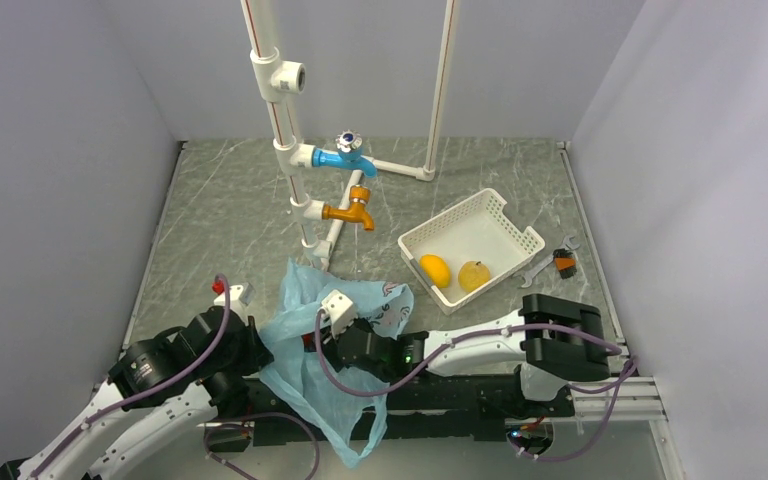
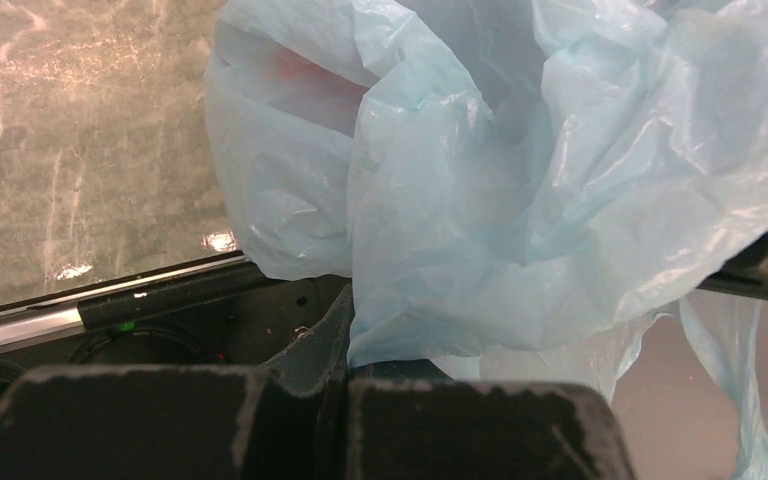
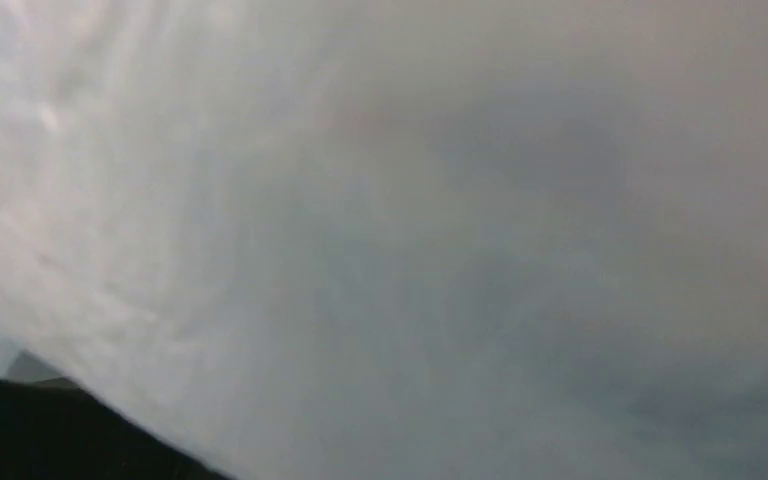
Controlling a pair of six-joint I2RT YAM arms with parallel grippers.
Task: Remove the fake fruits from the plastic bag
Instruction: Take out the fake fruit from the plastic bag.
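The light-blue plastic bag (image 1: 305, 335) lies crumpled at the near edge between my arms; it covers the upper middle and right of the left wrist view (image 2: 520, 180). My left gripper (image 2: 350, 335) is shut on a fold of the bag's lower edge. A faint reddish patch (image 2: 300, 75) shows through the film. My right gripper (image 1: 338, 345) reaches left into the bag; its wrist view shows mostly blurred grey film (image 3: 410, 230), with a dark finger in the lower left corner. The orange-yellow oval fruit (image 1: 435, 270) and the pale yellow fruit (image 1: 474, 275) lie in the white basket (image 1: 520, 238). The grape bunch is hidden.
White pipes with a blue tap (image 1: 345, 155) and an orange tap (image 1: 352, 212) stand behind the bag. A spanner and a small black-and-orange part (image 1: 565, 264) lie right of the basket. A small red-and-white item (image 1: 228, 291) sits by the left arm.
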